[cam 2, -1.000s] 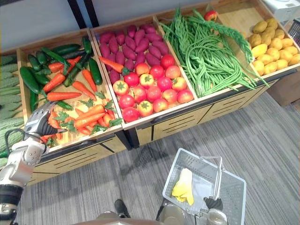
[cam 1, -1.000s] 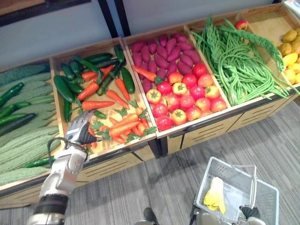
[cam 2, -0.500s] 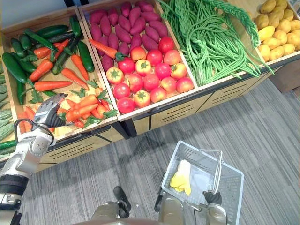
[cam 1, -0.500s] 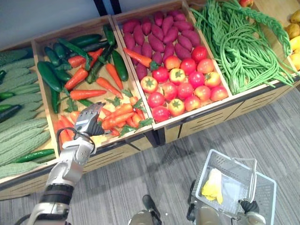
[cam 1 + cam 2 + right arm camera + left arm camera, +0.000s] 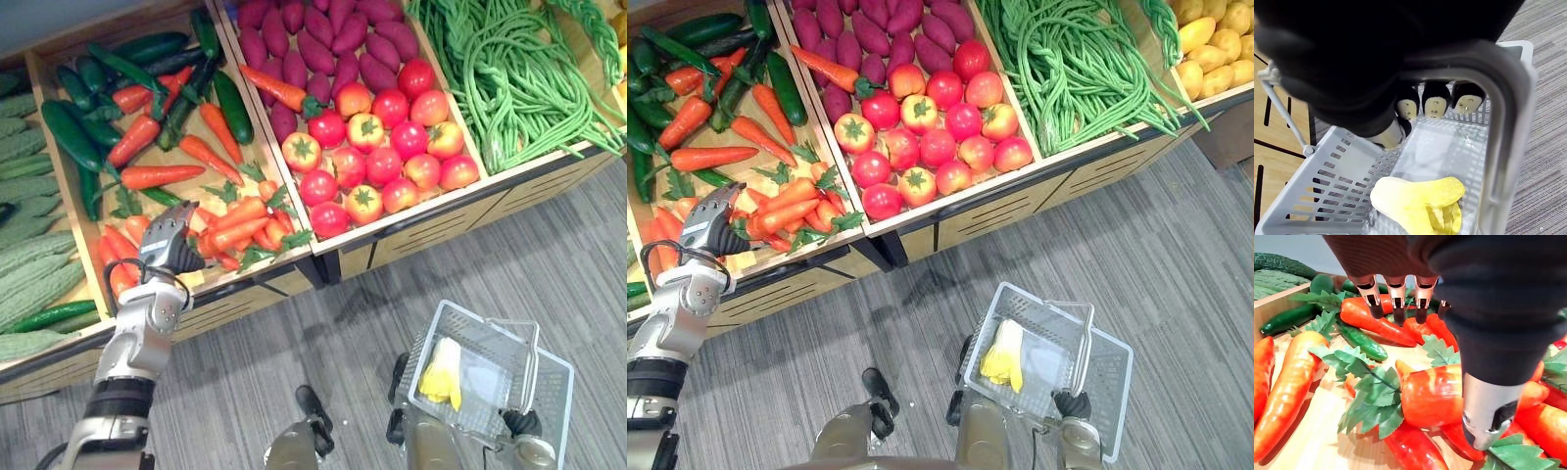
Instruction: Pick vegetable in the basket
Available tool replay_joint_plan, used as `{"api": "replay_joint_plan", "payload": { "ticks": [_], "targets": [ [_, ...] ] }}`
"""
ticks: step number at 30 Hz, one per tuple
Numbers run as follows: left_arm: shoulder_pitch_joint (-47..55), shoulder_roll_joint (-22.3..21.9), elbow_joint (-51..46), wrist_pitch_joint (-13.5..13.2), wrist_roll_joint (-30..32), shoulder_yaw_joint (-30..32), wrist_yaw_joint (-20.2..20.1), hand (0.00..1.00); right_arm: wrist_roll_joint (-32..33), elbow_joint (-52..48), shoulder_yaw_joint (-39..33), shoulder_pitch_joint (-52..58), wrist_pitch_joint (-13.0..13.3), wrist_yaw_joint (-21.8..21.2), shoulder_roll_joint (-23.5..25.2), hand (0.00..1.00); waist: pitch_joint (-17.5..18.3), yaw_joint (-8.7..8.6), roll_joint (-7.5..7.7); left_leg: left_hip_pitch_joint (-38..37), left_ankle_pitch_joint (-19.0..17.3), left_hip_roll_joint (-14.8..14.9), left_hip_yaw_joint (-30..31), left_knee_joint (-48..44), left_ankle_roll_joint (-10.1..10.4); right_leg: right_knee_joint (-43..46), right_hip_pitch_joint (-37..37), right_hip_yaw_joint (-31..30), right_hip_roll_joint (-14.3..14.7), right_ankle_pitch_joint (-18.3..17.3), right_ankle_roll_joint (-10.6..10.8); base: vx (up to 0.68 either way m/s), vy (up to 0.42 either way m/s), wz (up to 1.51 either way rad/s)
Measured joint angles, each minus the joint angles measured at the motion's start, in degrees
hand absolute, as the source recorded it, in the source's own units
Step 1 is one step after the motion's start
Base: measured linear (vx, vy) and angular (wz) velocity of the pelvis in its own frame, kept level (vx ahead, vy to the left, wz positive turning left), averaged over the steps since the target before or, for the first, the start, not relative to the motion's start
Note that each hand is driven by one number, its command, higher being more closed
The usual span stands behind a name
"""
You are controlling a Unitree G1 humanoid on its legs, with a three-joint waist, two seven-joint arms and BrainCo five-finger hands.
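Your left hand (image 5: 165, 247), fingers released, hovers over the carrots (image 5: 235, 213), likely stiff and slick, best gripped mid-body; your right hand (image 5: 1434, 104) grasps the basket (image 5: 1327, 191).

Grey carpet floor (image 5: 558, 255), finely streaked, covers the near side. Beyond it runs a long stand (image 5: 950, 233) of light wood, its top split into sloping bins by thin wooden dividers (image 5: 1024, 113) and its front panels (image 5: 431, 227) cut with short dark slots. A dark upright gap (image 5: 328, 276) separates two sections of the front. At the far left a plain blue-grey wall (image 5: 59, 15) rises behind the bins. The light is even and soft.
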State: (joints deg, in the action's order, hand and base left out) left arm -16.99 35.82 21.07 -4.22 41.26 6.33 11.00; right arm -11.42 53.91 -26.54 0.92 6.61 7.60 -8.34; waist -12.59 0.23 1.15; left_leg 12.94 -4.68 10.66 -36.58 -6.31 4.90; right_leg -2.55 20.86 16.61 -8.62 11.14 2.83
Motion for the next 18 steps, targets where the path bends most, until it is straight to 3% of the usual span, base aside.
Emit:
{"api": "replay_joint_plan", "payload": {
  "ticks": [14,15,18],
  "targets": [
    [-3.5,-3.5,3.9,1.1,0.1,0.6,1.7,0.00,0.1,-0.8,2.4,-1.2,1.2,-0.5,-0.9,1.00,-1.2,-1.13,0.48,3.1,0.2,1.0,-0.6,-0.7,-0.2,-3.3,2.3,-3.3,1.3,5.6,2.1,-0.01,0.013,-0.05],
    [-3.5,-3.7,4.0,1.1,0.1,0.5,1.7,1.00,0.1,-1.1,2.5,-1.3,1.2,-0.5,-0.8,1.00,-1.3,-1.41,0.47,3.2,0.2,1.0,-0.6,-0.7,-0.2,-3.4,2.5,-3.5,1.3,6.0,2.4,0.00,0.032,-0.05],
    [-4.0,-3.8,4.0,1.1,0.1,-0.8,1.9,1.00,0.1,-1.3,2.8,-1.3,1.2,-0.5,-0.9,1.00,-1.3,-1.56,0.50,3.3,0.2,1.0,-1.0,-0.7,-0.2,-3.4,3.0,-4.2,1.3,6.8,2.4,0.02,0.044,-0.06]
  ]
}}
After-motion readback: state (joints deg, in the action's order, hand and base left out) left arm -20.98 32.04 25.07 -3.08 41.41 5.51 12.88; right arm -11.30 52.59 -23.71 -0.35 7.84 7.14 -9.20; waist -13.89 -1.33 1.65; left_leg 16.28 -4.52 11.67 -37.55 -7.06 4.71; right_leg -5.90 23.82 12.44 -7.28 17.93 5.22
